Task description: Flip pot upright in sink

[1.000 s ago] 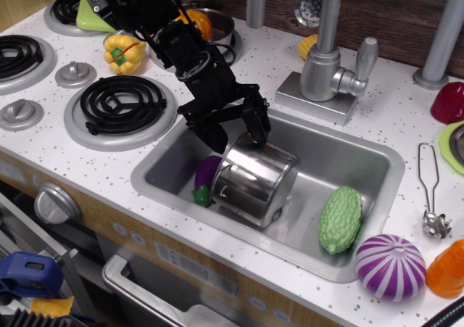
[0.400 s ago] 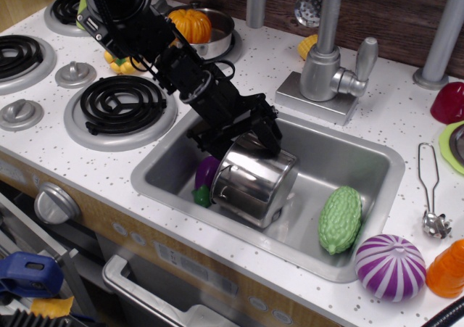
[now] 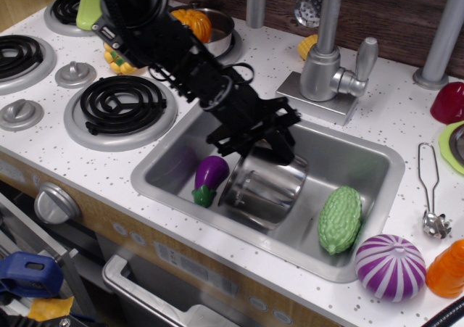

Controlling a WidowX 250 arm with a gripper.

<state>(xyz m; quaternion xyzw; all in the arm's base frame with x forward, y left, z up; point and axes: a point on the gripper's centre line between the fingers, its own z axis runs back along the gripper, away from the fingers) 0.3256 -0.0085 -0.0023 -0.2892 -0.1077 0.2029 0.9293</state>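
The shiny steel pot (image 3: 262, 191) stands in the sink (image 3: 346, 160), left of centre, tilted with its mouth facing up and back. My gripper (image 3: 259, 150) is low over the pot's upper back rim. Its dark fingers (image 3: 285, 150) look spread apart across the rim, one at the right side of the rim and one at the left. The arm comes in from the upper left and hides the pot's mouth. I cannot see whether a finger is inside the pot.
A purple eggplant (image 3: 209, 176) lies in the sink left of the pot and a green bumpy gourd (image 3: 339, 218) lies to its right. The faucet (image 3: 326, 59) stands behind the sink. A stove coil (image 3: 122, 104) is to the left. A purple striped onion (image 3: 390, 266) sits at the front right.
My gripper has moved to the right with the pot. The pot has turned partway from lying on its side and shifted right, off the eggplant.
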